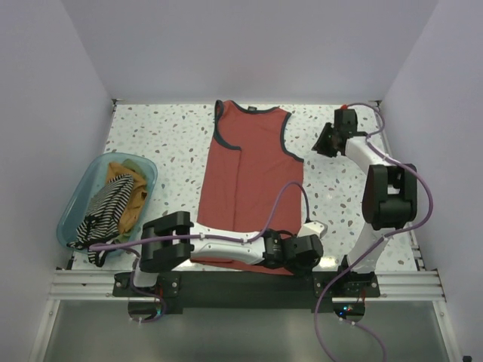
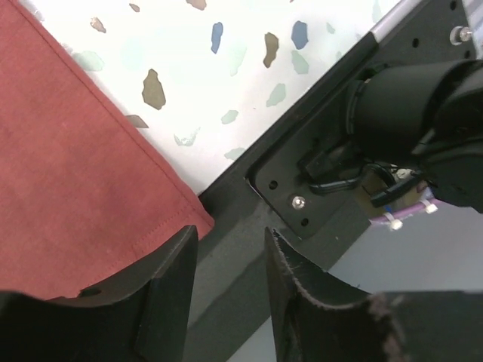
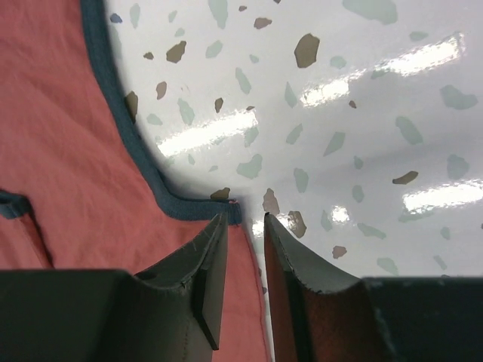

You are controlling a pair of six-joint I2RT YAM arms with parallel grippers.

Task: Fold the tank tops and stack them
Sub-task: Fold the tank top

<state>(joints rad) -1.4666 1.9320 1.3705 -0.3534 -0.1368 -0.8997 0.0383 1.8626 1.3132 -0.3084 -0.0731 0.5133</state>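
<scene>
At the near edge of the table, the left gripper is hovering released just off a hem corner of the rust-red tank top, the right gripper barely parted at its armhole, both risking empty pinches.

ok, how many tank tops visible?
3: a rust-red tank top with navy trim flat mid-table; a black-and-white striped one and a mustard-orange one in the translucent teal plastic bin. More may hide there.

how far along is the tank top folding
So far: the rust-red tank top lies spread flat on the table; no folded stack is visible. In hand: left tool open at its hem corner, right tool by an armhole corner. Left: folding it, then the striped top and mustard top in the teal bin.
</scene>
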